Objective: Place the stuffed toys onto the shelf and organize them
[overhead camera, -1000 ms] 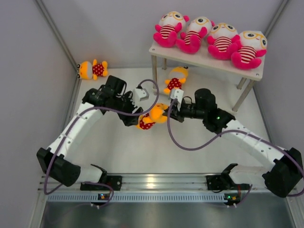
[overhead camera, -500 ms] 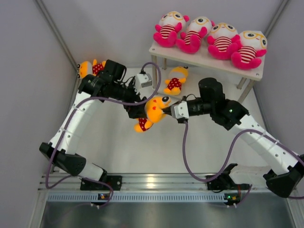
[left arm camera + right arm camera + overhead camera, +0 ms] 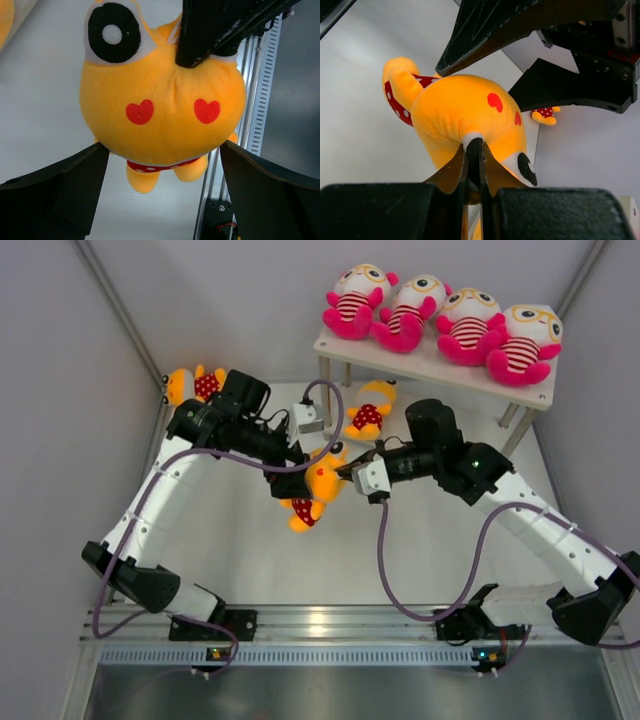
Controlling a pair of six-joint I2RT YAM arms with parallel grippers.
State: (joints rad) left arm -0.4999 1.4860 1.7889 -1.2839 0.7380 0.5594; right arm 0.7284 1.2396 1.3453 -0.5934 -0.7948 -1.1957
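Observation:
Four pink striped dolls (image 3: 440,315) lie in a row on the top board of the shelf (image 3: 430,368). One orange doll (image 3: 368,412) lies on the floor under the shelf's left end, another (image 3: 195,385) by the left wall. A third orange doll (image 3: 316,485) hangs in the air between the arms. My right gripper (image 3: 350,472) is shut on its white and black eye (image 3: 474,142). My left gripper (image 3: 290,478) is open, its jaws flanking the doll's head (image 3: 160,100) on both sides. The doll's red dotted body (image 3: 395,97) hangs below.
The shelf's thin metal legs (image 3: 325,390) stand just behind the grippers. Grey walls close in on the left and right. The aluminium rail (image 3: 320,625) with the arm bases runs along the near edge. Purple cables loop around both arms.
The doll was lifted off the floor, and since a second ago it has risen a little and hangs higher. The right gripper shifted slightly left, still pinching it. The left gripper stays around the head.

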